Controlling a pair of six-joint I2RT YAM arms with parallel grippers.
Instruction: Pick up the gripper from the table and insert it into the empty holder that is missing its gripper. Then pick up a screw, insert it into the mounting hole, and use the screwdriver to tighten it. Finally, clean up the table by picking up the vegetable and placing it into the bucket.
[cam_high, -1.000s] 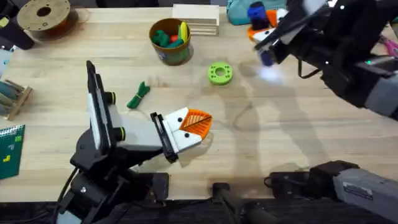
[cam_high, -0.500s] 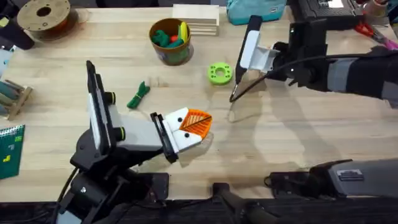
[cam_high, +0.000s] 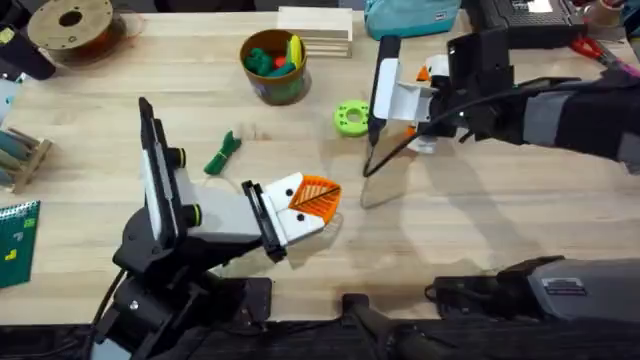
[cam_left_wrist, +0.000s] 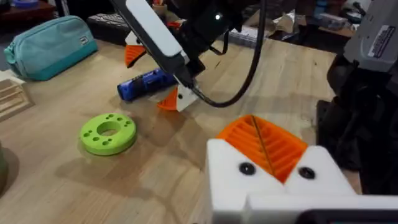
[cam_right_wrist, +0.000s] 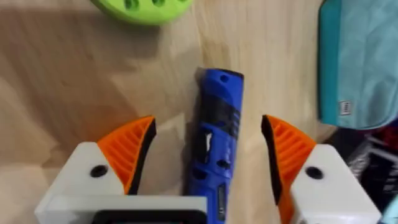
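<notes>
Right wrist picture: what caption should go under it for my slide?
Open right pincer straddling the blue screwdriver on the table, green ring beyond.

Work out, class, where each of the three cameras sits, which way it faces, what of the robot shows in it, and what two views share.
Overhead: above the table, looking down and forward; shows both arms, the vegetable and the bucket.
Left wrist: on the left arm, looking across the table at the ring and the right arm; its own left gripper shows below.
Right wrist: on the right arm, looking down at the screwdriver between the open fingers of the right gripper.
Shared: both wrist views show the screwdriver, ring and teal pouch.
</notes>
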